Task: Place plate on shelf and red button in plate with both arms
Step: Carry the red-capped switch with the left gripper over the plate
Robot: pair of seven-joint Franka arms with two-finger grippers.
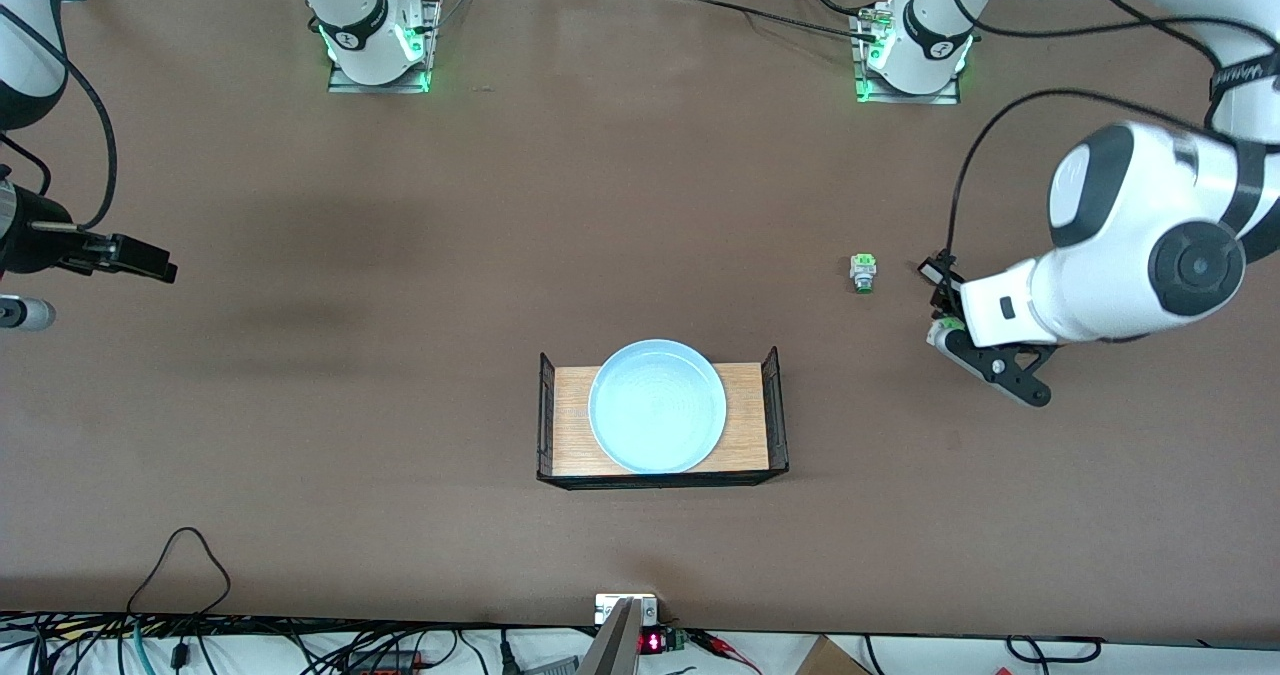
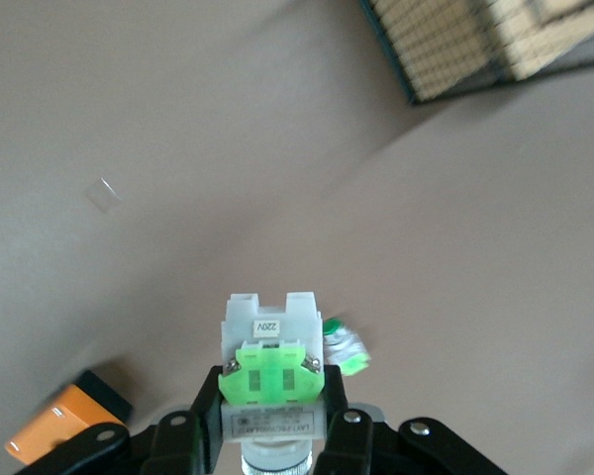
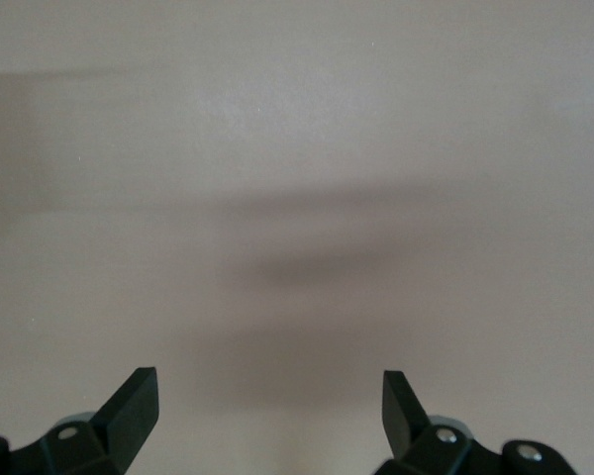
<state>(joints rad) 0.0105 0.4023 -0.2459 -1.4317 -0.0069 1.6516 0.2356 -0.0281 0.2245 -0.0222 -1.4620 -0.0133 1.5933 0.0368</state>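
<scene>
Plate first: the round pale light-blue shallow plate [image 1: 657,406] already sits on the wooden tray with black mesh ends [image 1: 570,395], nearer the front camera than anything else on the brown table [image 1: 400,405], so I judge that half of the job finished. My left gripper [image 2: 273,414] hangs above the table toward the left arm's end, and its fingers [image 2: 203,416] are closed snugly on a small push-button switch with a white-grey body and a bright green middle piece [image 2: 271,371]; its cap end sits down between my fingers, and I cannot see the cap's colour from here, so I only take it to be the red button from the task. A similar small green-and-white switch [image 1: 862,274] lies on the table close by, toward the tray from my hand and apart from it. My right gripper [image 3: 269,401] waits over bare table at the right arm's end, fingers spread wide and holding nothing. What remains, as I read it, is carrying the held switch across to the tray and setting it down.
</scene>
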